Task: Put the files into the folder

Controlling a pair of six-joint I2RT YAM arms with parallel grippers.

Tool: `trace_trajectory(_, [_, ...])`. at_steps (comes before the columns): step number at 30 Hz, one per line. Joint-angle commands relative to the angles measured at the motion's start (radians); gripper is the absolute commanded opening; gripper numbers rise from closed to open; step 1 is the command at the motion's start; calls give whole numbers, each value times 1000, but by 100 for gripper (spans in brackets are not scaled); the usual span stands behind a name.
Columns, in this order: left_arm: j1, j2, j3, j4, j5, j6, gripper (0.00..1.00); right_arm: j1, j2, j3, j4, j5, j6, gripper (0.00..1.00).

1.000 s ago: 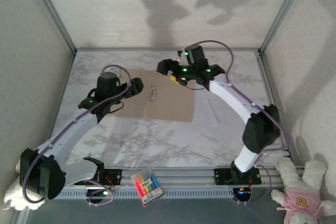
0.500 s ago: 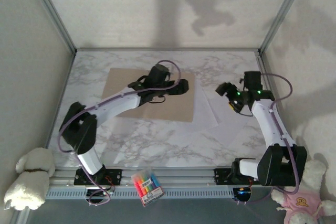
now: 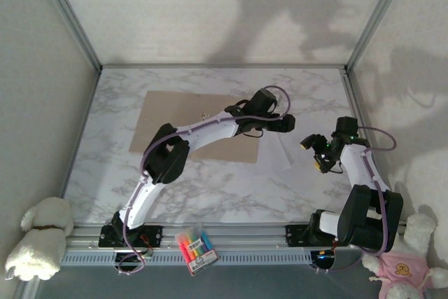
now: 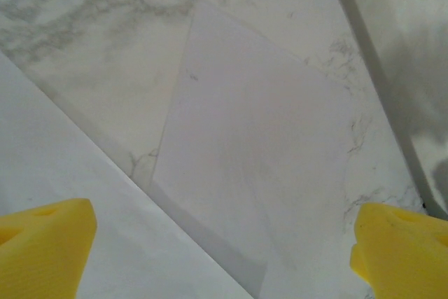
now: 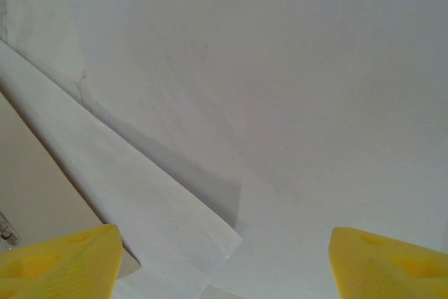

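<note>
Showed a marble table (image 3: 210, 194) across the overhead frame. Found the folder (image 3: 168, 110) flat at centre left, with the files (image 3: 276, 155) fanned just beside its right edge. Caught the left gripper (image 3: 290, 124) over them, jaws spread and empty. Placed the right gripper (image 3: 313, 148) at centre right, likewise spread wide, gripping nothing.

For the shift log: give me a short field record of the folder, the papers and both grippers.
folder: lying flat, left of the papers
papers: loose overlapping sheets by the folder's right edge, not inside it
left gripper: open, over the papers, holding nothing
right gripper: open, over the papers, holding nothing
task: not yet done
</note>
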Motion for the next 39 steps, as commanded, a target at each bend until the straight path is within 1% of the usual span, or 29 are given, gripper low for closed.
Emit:
trace_trajectory(1, [-7,37,31,-43,14,-48,94,-2,35,-4,58,-77,0,76])
trace_trajectory(4, [5,48,5,-42,-30,-66,94,8,54,3,78,-109,-6,74])
trace_trajectory(6, [17,45,-29,-21,-35,-78,94,24,63,8,94,-132,-12,72])
trace_trajectory(10, [38,36,-64,-12,-52,-88,94,84,107,41,108,-148,-26,70])
trace_trajectory(15, [50,-12,-107,4,-51,-92,94,149,181,93,127,-143,-70,70])
trace_trajectory(20, [79,-119,-212,37,-54,-103,93,198,286,200,92,-136,-137,70])
trace_trajectory(24, [110,-209,-324,78,-42,-121,93,215,351,276,67,-117,-194,70])
trace_trajectory(29, [145,-301,-447,118,-25,-133,94,231,453,374,33,-132,-239,68])
trace_trajectory(32, [165,-331,-494,119,-14,-133,94,253,511,438,-15,-121,-270,66])
trace_trajectory(34, [176,-346,-524,119,-15,-132,93,266,545,479,-56,-117,-296,61])
trace_trajectory(39, [185,-349,-562,128,-5,-133,93,274,585,511,-106,-94,-323,59])
